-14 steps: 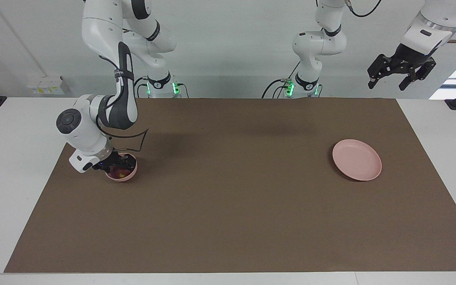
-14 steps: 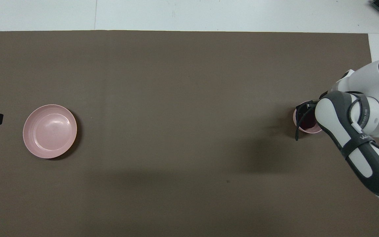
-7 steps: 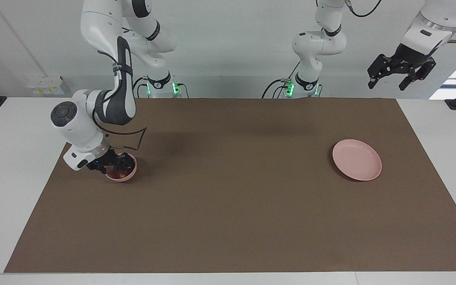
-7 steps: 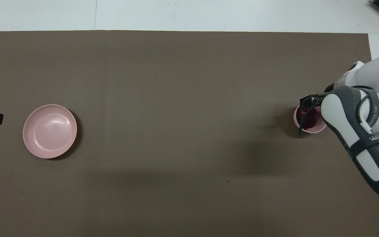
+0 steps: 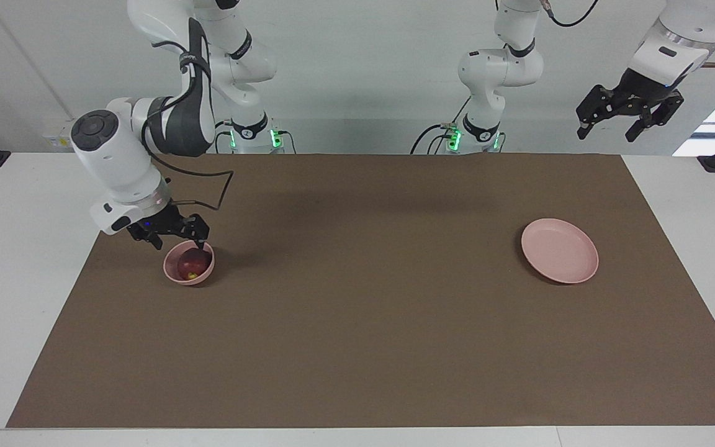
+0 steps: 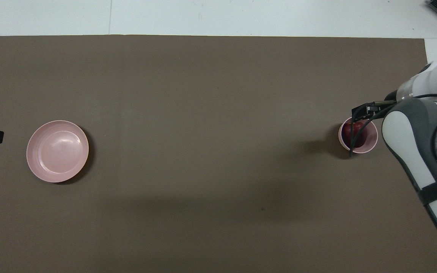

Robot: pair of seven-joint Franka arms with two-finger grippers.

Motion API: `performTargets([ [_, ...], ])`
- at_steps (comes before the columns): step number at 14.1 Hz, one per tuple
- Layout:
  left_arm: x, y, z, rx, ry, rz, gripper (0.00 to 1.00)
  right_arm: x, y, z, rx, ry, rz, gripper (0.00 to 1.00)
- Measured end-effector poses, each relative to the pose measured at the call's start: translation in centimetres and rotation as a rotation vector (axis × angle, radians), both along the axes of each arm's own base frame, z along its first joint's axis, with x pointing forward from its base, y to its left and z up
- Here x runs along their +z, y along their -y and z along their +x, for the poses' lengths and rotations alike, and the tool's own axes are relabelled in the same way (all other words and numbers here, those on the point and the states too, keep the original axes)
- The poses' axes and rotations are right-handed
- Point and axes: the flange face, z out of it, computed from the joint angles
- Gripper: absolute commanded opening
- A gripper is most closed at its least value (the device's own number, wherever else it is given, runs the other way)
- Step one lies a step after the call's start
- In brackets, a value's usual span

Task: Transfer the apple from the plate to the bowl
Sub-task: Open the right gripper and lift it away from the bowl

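Note:
The dark red apple (image 5: 191,264) lies in the small deep pink bowl (image 5: 208,271) toward the right arm's end of the table. It also shows in the overhead view (image 6: 349,132), inside the bowl (image 6: 374,138). My right gripper (image 5: 179,239) hangs open and empty just above the bowl's rim, not touching the apple. The flat pink plate (image 5: 559,250) lies empty toward the left arm's end; it also shows in the overhead view (image 6: 57,151). My left gripper (image 5: 609,127) waits open, raised high off that end of the table.
A brown mat (image 5: 357,347) covers most of the white table (image 5: 16,211). The right arm's elbow and a loose black cable (image 5: 224,192) hang over the mat beside the bowl.
My right gripper has risen out of the bowl, leaving the apple lying in it. The left arm, the plate and the bowl have not moved.

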Motion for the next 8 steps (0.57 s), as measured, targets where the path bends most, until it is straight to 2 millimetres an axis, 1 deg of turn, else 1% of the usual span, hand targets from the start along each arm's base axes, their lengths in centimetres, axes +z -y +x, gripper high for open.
performTargets([
  [1,0.0,0.0,0.0,0.000,0.000,0.000,1.00,1.1,-0.5,-0.3,-0.005,0.006,-0.005,1.00],
  [2,0.0,0.0,0.0,0.000,0.000,0.000,1.00,2.6,-0.6,-0.9,-0.007,0.015,-0.003,1.00],
  [6,0.0,0.0,0.0,0.000,0.000,0.000,1.00,9.9,0.4,-4.5,-0.020,0.029,0.012,1.00],
  [8,0.0,0.0,0.0,0.000,0.000,0.000,1.00,13.0,0.9,-6.1,-0.026,0.005,0.015,1.00],
])
